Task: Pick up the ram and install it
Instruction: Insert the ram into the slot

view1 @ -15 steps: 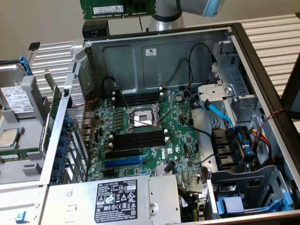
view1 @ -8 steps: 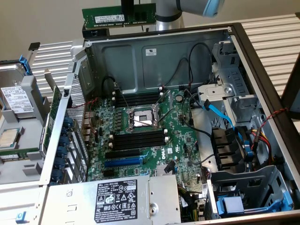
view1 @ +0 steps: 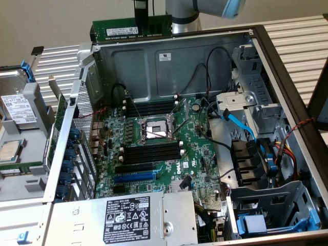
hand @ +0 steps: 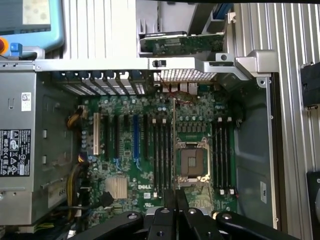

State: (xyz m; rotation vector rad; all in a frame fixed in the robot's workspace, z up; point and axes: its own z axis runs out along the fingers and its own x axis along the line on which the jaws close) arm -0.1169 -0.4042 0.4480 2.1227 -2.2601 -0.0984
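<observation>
The ram (view1: pixel 159 25) is a long green stick with a white label. It hangs level high above the back wall of the open computer case (view1: pixel 169 61), with my gripper (view1: pixel 141 23) shut on its middle from above. In the wrist view the ram (hand: pixel 174 130) appears edge-on as a thin line running out from my gripper (hand: pixel 175 197) over the motherboard (hand: pixel 130 175). The line lies between the black memory slots (hand: pixel 161 155) and the processor socket (hand: pixel 192 162). In the exterior view those memory slots (view1: pixel 151 152) sit far below the stick.
A second bank of black slots (view1: pixel 151 108) lies behind the processor socket (view1: pixel 154 128). A blue expansion slot (view1: pixel 134 176), loose black and blue cables (view1: pixel 241 123), the power supply (view1: pixel 128 215) and a drive cage (view1: pixel 277 210) crowd the case. A removed tray (view1: pixel 20 128) sits at the exterior view's left.
</observation>
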